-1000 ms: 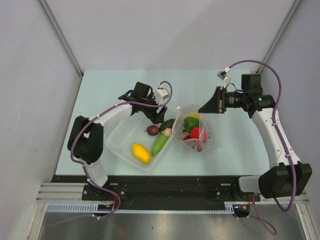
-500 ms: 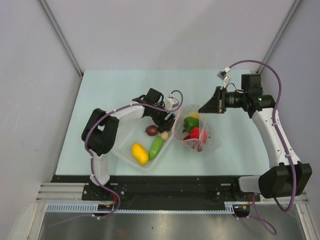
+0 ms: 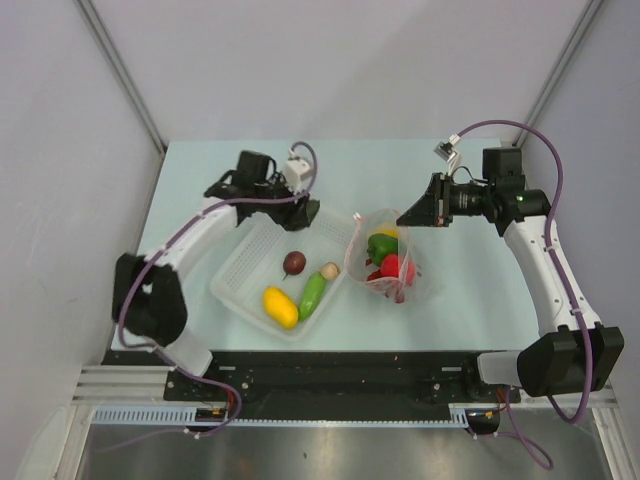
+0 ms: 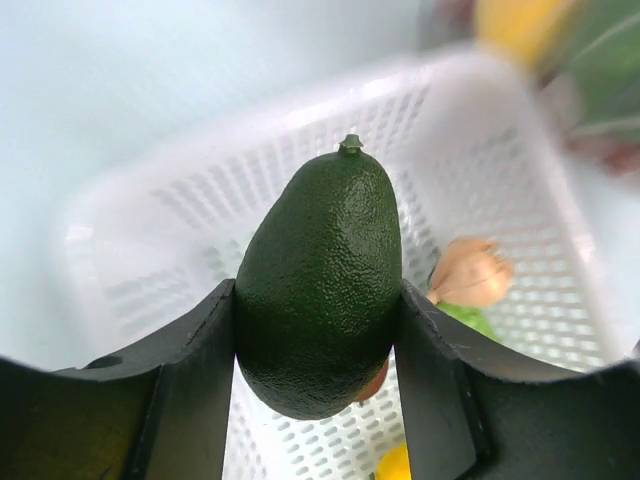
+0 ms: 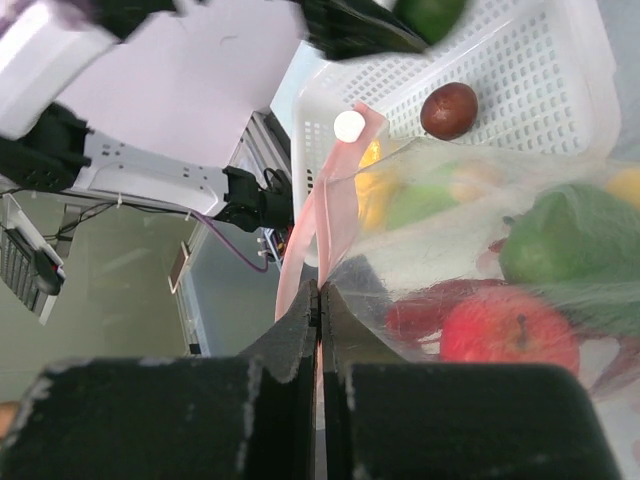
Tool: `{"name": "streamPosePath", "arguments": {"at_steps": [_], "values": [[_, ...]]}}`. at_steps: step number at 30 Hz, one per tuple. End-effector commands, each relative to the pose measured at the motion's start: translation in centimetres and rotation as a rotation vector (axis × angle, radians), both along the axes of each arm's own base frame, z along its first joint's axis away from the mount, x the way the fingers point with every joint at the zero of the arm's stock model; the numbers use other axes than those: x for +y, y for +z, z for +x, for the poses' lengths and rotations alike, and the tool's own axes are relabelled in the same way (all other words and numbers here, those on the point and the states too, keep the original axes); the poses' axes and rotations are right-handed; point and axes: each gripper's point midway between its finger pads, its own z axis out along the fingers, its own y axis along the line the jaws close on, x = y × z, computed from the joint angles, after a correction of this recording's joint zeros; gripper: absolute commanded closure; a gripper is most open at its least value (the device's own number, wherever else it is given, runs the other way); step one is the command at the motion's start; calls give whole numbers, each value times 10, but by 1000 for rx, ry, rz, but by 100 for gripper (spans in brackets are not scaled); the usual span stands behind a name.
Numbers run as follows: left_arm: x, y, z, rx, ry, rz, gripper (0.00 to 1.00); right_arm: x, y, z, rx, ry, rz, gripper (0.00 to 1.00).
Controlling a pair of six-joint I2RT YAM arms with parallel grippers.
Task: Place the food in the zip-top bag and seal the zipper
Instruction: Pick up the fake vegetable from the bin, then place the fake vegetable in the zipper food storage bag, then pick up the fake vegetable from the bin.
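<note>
My left gripper (image 4: pixel 318 330) is shut on a dark green toy avocado (image 4: pixel 320 280), held above the white mesh basket (image 4: pixel 150 250); from above this gripper (image 3: pixel 300 212) hangs over the basket's far corner. In the basket (image 3: pixel 240 280) lie a dark plum (image 3: pixel 294 262), a beige mushroom (image 3: pixel 329 270), a green cucumber (image 3: pixel 312 294) and a yellow piece (image 3: pixel 281 306). The clear zip-top bag (image 3: pixel 400 285) stands open with a green pepper (image 3: pixel 380 245) and a red tomato (image 3: pixel 392 267) inside. My right gripper (image 5: pixel 320 290) is shut on the bag's pink zipper (image 5: pixel 330 210) edge.
The basket sits just left of the bag, their edges nearly touching. The right arm (image 3: pixel 540 260) reaches in from the right, holding the bag's rim (image 3: pixel 405 215) up. The table's near edge (image 3: pixel 330 345) runs just below basket and bag.
The left gripper dipped to the basket's right end by the bag, closed on the avocado, and has lifted it up and a little to the left. The right gripper has not moved.
</note>
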Motion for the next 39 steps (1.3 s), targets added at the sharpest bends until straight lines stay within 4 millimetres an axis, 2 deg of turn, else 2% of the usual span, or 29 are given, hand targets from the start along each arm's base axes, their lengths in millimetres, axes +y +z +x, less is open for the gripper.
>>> {"name": "streamPosePath", "arguments": {"at_steps": [1,3,4,6,7,8,10,11,14,17,18,20,21,22,24,25,26,28,29,31,32,34,35,37,39], "values": [[-17,136,-42,-229,-98,-288,68,2,12,-1,-60,17,11,100],[-23,171,-56,-292,-139,-371,68,3,13,-1,-63,20,12,100],[-26,189,-71,-319,-173,-409,68,3,13,-1,-67,20,11,100],[-42,215,-92,-385,-244,-434,67,6,13,-1,-63,26,13,100],[-48,221,-97,-419,-267,-428,67,6,13,-1,-70,28,13,100],[-63,228,-114,-431,-319,-441,66,8,13,-1,-63,29,13,100],[-79,237,-126,-451,-361,-454,64,9,15,0,-73,32,15,100],[-95,229,-131,-443,-378,-435,64,10,16,-1,-74,33,15,100],[-121,214,-132,-459,-376,-351,61,10,17,-1,-76,33,16,100],[-142,185,-128,-396,-399,-293,59,9,18,-2,-76,32,14,100],[-145,166,-120,-370,-372,-247,47,9,19,-3,-79,33,13,100],[-147,148,-112,-332,-338,-204,33,9,17,-4,-71,33,13,100],[-145,141,-109,-317,-318,-180,20,10,18,-5,-73,38,19,100],[-146,134,-107,-295,-305,-167,15,10,19,-5,-76,37,23,100],[-143,137,-106,-287,-287,-175,5,11,17,-3,-69,38,26,100],[-137,150,-112,-294,-288,-211,4,11,16,-4,-67,40,25,100],[-129,161,-107,-315,-268,-256,4,11,18,-3,-70,40,25,100],[-117,183,-111,-324,-243,-367,0,11,17,-3,-69,44,25,100],[-97,206,-111,-380,-205,-417,0,12,16,-3,-63,44,26,100],[-80,196,-103,-397,-148,-405,0,13,15,-3,-62,48,27,100],[-63,178,-96,-365,-101,-354,0,14,15,-3,-62,51,27,100],[-42,153,-84,-308,-39,-297,0,14,16,-4,-68,54,29,100],[-19,126,-72,-244,25,-251,1,15,16,-4,-71,56,28,100],[12,99,-55,-214,112,-180,1,15,15,-4,-69,56,26,100],[27,57,-54,-151,110,-60,0,14,14,-5,-72,57,22,100]]}}
